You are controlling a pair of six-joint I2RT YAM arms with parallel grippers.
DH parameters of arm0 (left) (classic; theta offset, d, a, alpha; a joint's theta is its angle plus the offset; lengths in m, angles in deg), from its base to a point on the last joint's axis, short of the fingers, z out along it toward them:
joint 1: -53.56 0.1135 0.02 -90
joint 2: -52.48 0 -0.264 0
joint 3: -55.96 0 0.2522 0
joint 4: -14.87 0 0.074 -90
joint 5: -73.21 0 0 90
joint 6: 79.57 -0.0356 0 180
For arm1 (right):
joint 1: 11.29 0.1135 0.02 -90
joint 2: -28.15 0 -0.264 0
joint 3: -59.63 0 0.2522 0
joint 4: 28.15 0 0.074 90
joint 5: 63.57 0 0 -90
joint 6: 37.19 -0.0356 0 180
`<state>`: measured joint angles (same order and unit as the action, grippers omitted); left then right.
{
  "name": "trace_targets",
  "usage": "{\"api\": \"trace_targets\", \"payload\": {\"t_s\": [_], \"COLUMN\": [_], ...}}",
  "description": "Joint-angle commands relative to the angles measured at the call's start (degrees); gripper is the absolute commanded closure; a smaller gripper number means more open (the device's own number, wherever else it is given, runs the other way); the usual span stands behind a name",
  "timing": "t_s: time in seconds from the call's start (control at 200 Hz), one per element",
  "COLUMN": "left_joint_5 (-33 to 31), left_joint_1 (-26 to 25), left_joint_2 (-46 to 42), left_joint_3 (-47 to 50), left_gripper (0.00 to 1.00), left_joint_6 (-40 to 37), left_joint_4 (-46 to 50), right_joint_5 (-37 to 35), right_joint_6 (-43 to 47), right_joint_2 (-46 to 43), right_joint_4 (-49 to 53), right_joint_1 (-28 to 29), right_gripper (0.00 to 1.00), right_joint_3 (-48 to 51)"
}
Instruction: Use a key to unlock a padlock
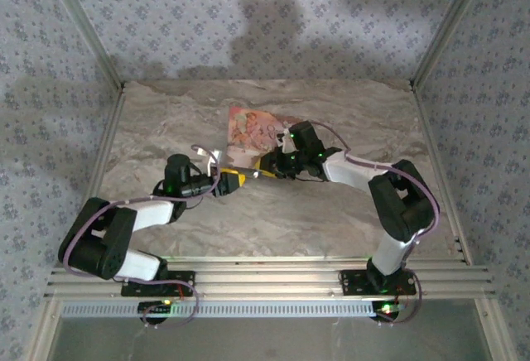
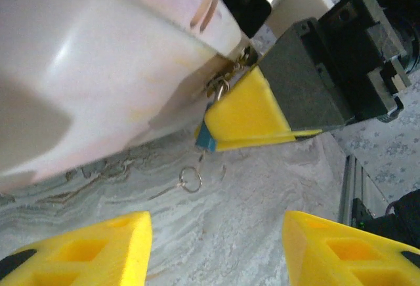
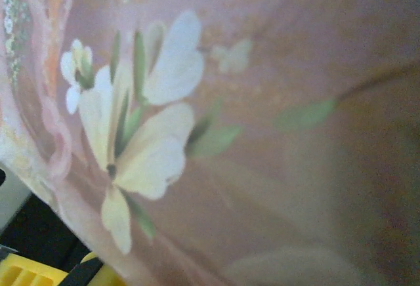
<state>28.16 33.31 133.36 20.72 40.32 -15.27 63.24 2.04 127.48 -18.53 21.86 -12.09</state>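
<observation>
Marble table [image 1: 273,220]. Pink floral box [image 1: 258,127] at far centre. Left gripper [image 2: 216,253] well above the table, fingers wide apart. Right gripper [image 2: 220,128] at the box's edge; can't tell if clamped. Padlock [image 2: 207,139], blue part showing, at right gripper's tip. Small ring [image 2: 191,180] in the air nearby.
</observation>
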Motion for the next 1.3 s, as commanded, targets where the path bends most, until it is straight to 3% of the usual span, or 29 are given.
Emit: {"api": "trace_targets", "payload": {"t_s": [0.0,0.32,0.904,1.299], "left_joint_5": [-0.27,-1.17,-0.59,-1.36], "left_joint_1": [-0.39,-2.56,-4.07,-4.33], "left_joint_2": [3.05,18.15,23.61,25.82], "left_joint_3": [1.79,1.55,-3.4,-3.62], "left_gripper": [0.49,0.57,0.67,0.67], "left_joint_6": [5.37,15.8,14.39,13.79], "left_joint_4": [-9.52,-36.76,-36.78,-36.78], "right_joint_5": [3.03,3.79,3.73,3.52], "right_joint_6": [-3.11,-3.63,-4.74,-5.14], "right_joint_2": [2.16,3.06,2.54,2.21], "right_joint_4": [0.59,1.28,2.9,3.49], "right_joint_1": [-0.17,-0.14,-0.18,-0.1], "right_gripper": [1.0,1.0,1.0,1.0], "right_joint_3": [-1.19,-1.97,-3.04,-3.42]}}
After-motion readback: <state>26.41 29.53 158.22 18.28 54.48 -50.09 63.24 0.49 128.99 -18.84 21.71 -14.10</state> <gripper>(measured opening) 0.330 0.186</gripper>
